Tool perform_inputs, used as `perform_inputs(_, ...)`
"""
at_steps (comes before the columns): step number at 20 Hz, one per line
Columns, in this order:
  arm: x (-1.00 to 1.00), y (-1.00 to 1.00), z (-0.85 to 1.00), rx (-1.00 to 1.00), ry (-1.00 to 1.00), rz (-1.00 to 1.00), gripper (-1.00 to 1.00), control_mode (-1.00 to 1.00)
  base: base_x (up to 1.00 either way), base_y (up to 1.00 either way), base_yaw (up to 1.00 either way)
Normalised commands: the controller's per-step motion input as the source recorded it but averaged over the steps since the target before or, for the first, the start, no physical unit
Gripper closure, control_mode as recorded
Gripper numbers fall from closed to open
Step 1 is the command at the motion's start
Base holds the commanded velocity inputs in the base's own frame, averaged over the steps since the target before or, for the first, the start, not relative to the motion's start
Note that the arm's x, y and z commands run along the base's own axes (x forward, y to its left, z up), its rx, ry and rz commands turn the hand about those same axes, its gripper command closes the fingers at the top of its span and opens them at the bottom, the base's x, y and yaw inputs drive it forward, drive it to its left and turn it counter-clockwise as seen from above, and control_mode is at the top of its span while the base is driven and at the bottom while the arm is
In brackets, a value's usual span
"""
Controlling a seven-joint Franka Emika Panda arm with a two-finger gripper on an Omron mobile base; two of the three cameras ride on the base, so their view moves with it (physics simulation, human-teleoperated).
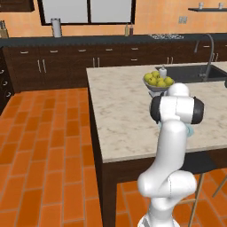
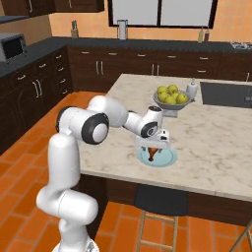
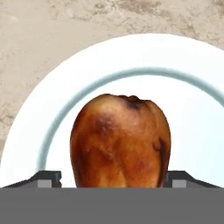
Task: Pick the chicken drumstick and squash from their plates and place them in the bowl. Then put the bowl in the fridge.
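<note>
Drumstick: you have the chicken drumstick (image 3: pixel 120 140) right under the hand camera, a glossy reddish-brown lump with dark scorched patches, rounded at the meaty end. It lies on the pale blue plate (image 3: pixel 188 65).
Gripper: your gripper (image 2: pixel 154 146) hangs low over that plate, one finger tip (image 3: pixel 46 178) on each side of the meat. Its jaws look parted with the meat between them, but you cannot tell whether they already pinch it.
Plate: smooth glazed disc with a darker blue ring, sitting on the mottled beige stone counter (image 1: pixel 119 115) near its front edge.
Risk, slip: the meat looks rounded and slick, so a squeeze off its widest part could squirt it out sideways.
Risk, drag: if you lift with a fingertip catching the plate, the light plate may slide towards the counter edge.
Nearby: a grey pedestal bowl of yellow-green fruit (image 2: pixel 170 96) stands well apart, further back on the counter.
</note>
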Motion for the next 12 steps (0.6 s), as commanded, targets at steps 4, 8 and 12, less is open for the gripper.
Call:
perform_inputs(4,0.01,0.0,-0.03,-0.01,-0.01,0.0,1.0,-1.0,0.0,0.0,0.0)
perform_inputs(8,-0.12,0.04,0.31,0.0,0.0,0.0,1.0,-1.0,0.0,0.0,0.0)
perform_inputs(12,-0.41,0.15,0.9,0.0,-0.01,-0.05,1.0,-1.0,0.0,0.0,0.0)
